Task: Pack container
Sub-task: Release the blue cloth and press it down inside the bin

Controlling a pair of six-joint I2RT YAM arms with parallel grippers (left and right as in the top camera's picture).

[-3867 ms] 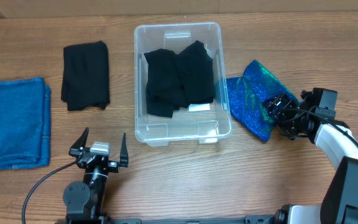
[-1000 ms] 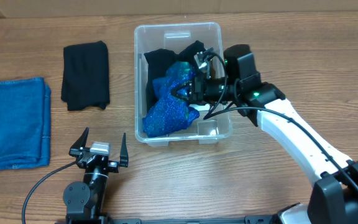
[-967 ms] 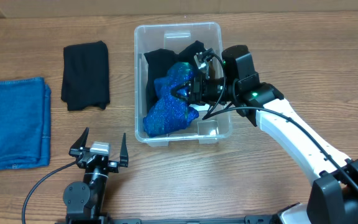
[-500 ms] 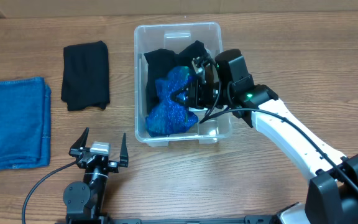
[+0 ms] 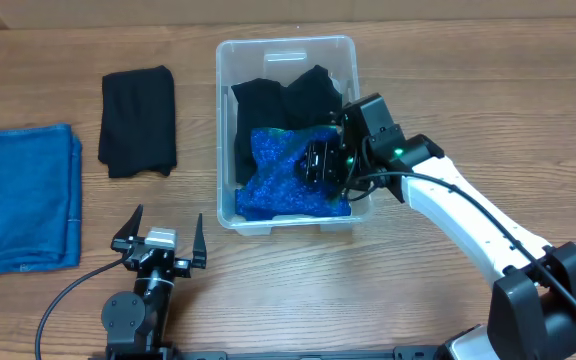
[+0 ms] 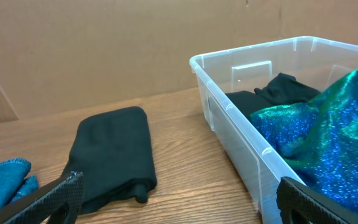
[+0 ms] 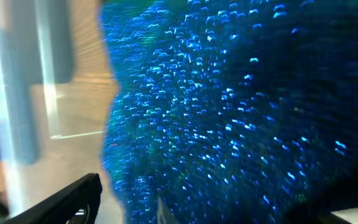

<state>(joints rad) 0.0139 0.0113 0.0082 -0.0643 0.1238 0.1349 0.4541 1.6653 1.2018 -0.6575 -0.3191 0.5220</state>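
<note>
Overhead: right gripper (image 5: 315, 165) down in the container (image 5: 285, 41) on sparkly blue cloth (image 5: 273, 182) — grip cannot be told; left gripper (image 5: 168, 214) spread wide.

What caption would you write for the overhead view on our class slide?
Right arm reaches into the clear container, glittery blue cloth atop black clothing; black cloth and blue towel lie outside.

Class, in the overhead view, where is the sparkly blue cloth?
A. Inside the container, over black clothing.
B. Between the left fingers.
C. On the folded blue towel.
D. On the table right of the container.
A: the sparkly blue cloth lies inside the container, over the black clothing.
</note>
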